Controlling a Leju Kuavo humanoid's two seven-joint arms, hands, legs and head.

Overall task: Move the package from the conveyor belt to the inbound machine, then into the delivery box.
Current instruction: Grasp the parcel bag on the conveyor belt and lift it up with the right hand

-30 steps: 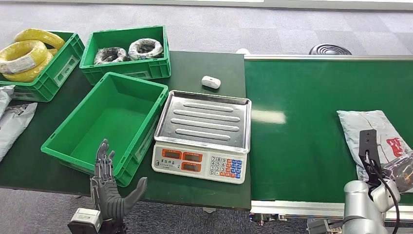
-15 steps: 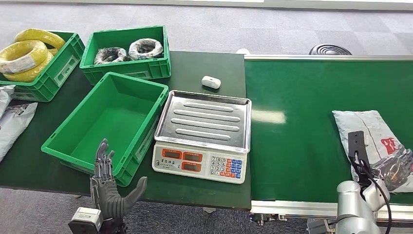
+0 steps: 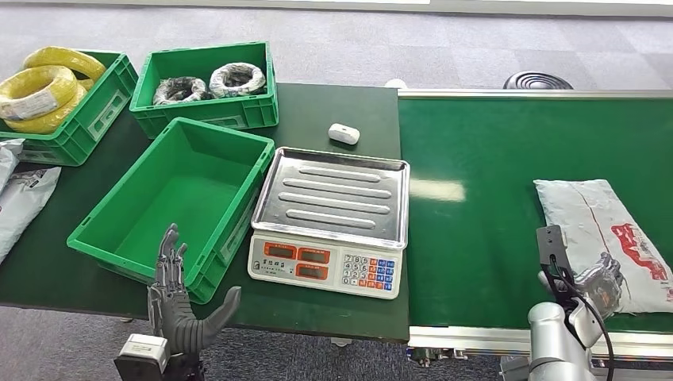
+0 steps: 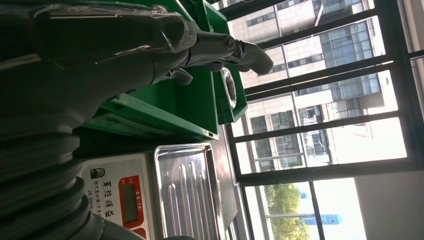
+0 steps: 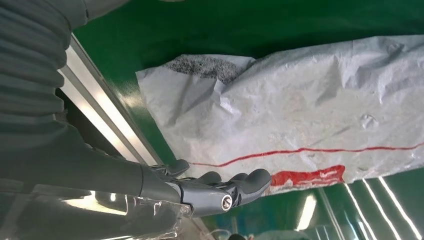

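package flat on conveyor belt, long axis near-far | just right of right hand, nearer one | fingers apart, empty

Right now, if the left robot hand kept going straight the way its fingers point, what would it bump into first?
Probably nothing nearby: the left robot hand points up and over the green bins, though depth is unclear.

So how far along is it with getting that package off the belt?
Nothing is done yet: the package lies on the belt, the scale is bare and the near box is empty. Now: the right hand is at the package's near edge, though a grip isn't visible. The left hand waits open. Left: lift, weigh, then box it.
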